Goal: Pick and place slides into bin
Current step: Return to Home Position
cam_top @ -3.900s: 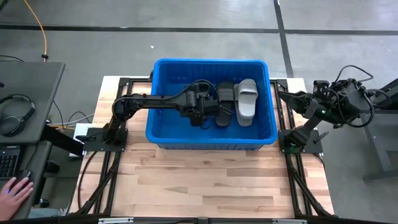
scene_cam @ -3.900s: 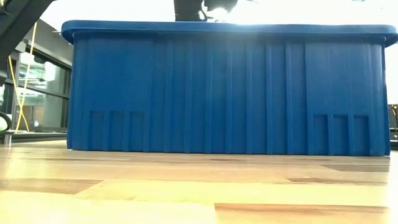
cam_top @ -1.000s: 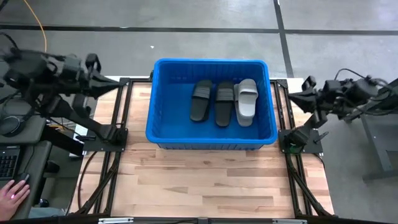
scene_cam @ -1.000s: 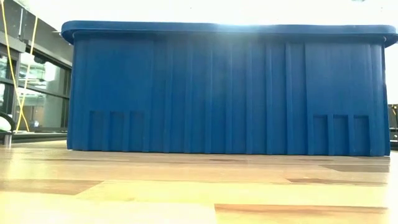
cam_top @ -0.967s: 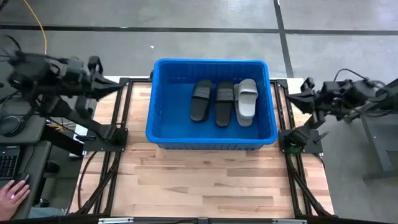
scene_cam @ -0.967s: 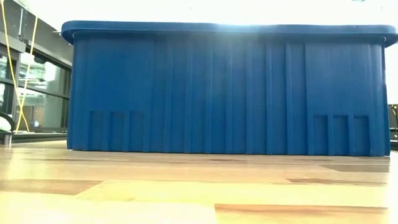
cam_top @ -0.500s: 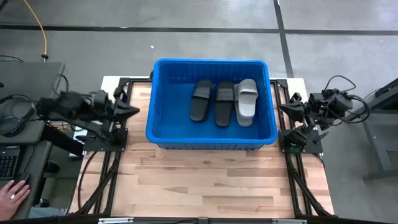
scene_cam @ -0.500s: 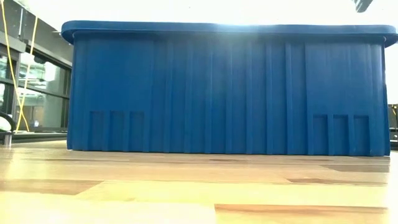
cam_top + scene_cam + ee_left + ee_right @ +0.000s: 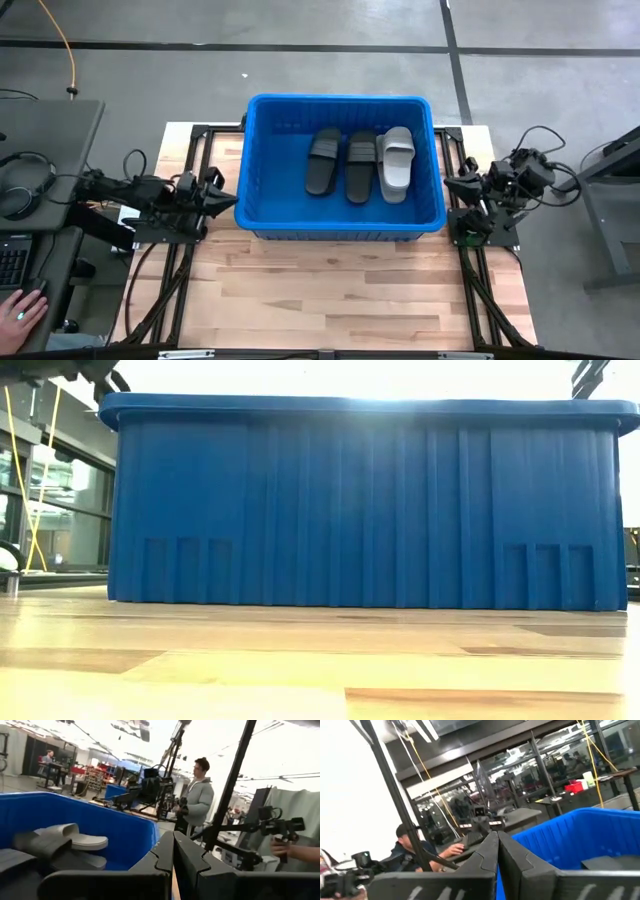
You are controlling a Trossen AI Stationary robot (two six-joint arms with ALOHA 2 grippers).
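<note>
Blue bin [image 9: 340,222] holds two black, two grey slides [image 9: 360,166]; left gripper [image 9: 227,197], right gripper [image 9: 451,186] closed, empty.

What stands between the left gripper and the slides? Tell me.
Only the left wall of the bin stands between the left gripper, outside it, and the four slides, already lying inside. Nothing else visible does.

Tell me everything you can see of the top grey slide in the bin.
The light grey slide looks like moulded rubber, with one wide strap and an open toe. It lies sole down, lengthwise on another grey slide in the blue bin, rightmost of four, close beside a black slide. Whether they touch is unclear. Nothing holds it.
</note>
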